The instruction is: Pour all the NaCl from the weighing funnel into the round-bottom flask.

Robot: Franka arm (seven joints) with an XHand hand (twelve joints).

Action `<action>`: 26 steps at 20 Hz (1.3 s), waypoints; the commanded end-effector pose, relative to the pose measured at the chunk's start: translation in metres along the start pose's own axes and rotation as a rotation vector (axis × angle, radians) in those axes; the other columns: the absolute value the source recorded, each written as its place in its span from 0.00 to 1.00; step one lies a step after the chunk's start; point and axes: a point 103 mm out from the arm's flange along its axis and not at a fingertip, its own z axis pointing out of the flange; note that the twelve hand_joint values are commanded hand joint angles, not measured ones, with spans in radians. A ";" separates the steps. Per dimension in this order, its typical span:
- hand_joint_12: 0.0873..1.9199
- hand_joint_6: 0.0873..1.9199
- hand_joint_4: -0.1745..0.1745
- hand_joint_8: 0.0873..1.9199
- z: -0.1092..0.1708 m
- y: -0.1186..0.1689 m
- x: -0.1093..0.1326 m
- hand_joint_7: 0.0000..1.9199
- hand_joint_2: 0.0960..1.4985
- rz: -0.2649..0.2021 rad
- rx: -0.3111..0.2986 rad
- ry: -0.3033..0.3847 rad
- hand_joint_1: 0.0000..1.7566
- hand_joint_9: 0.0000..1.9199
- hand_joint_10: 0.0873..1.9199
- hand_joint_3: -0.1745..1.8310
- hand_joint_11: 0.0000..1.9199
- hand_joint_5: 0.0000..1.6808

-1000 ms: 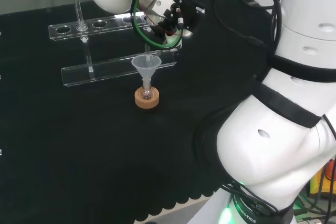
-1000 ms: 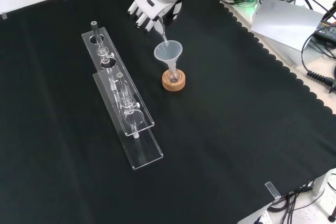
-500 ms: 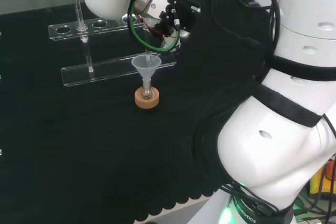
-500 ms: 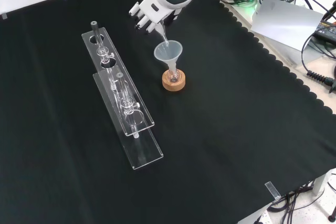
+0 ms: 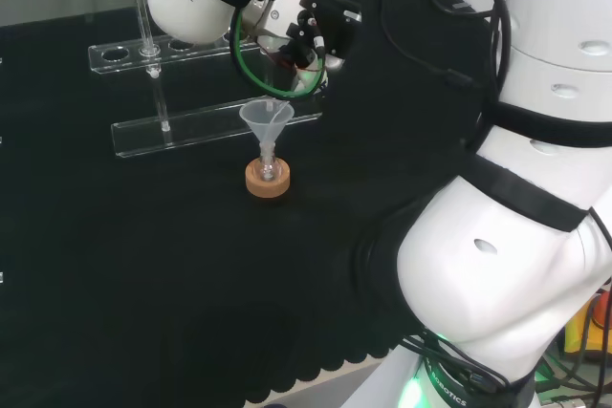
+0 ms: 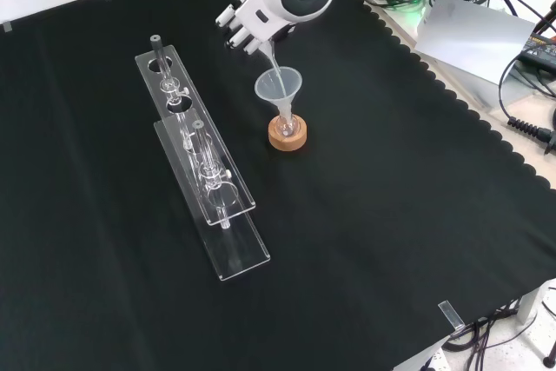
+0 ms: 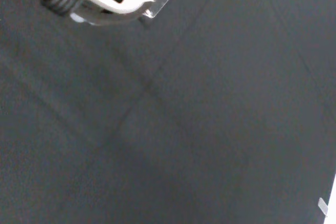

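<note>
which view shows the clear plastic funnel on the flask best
The front view: the clear plastic funnel stands unobstructed against the black cloth, seated in the small flask on its cork ring, below the hand. The head view shows the funnel too, about as large, against the clear rack. The wrist view looks at cloth.

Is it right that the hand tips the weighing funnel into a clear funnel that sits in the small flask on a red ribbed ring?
Not quite. The hand does tip the weighing funnel into the clear funnel sitting in the small flask, but the stand is a cork ring, not a red ribbed one. The front view shows its tan colour plainly.
</note>
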 end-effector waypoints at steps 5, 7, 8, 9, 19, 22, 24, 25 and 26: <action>0.59 0.48 1.00 0.32 -0.008 0.000 0.001 0.30 0.44 0.000 -0.003 -0.033 0.61 0.50 0.18 0.43 0.34 0.66; 0.59 0.48 1.00 0.32 -0.009 0.000 0.001 0.30 0.44 -0.002 0.003 -0.043 0.61 0.50 0.18 0.43 0.34 0.66; 0.59 0.48 1.00 0.32 -0.009 0.000 0.001 0.30 0.44 -0.006 0.004 -0.045 0.61 0.50 0.18 0.43 0.34 0.66; 0.59 0.48 1.00 0.32 -0.008 0.001 0.001 0.30 0.44 -0.011 0.005 -0.046 0.61 0.50 0.18 0.43 0.34 0.66; 0.59 0.49 1.00 0.32 -0.014 -0.001 0.005 0.30 0.44 0.006 0.020 -0.090 0.61 0.50 0.18 0.43 0.34 0.66; 0.59 0.49 1.00 0.32 -0.016 -0.002 0.005 0.30 0.44 0.008 0.025 -0.099 0.61 0.50 0.18 0.43 0.34 0.66; 0.59 0.49 1.00 0.32 -0.018 -0.003 0.006 0.30 0.44 0.007 0.024 -0.107 0.61 0.50 0.18 0.43 0.34 0.66; 0.59 0.49 1.00 0.32 -0.019 -0.003 0.006 0.30 0.44 0.009 0.024 -0.113 0.61 0.50 0.18 0.43 0.34 0.66; 0.59 0.49 1.00 0.32 -0.020 -0.004 0.007 0.30 0.44 0.009 0.024 -0.116 0.61 0.50 0.18 0.43 0.34 0.66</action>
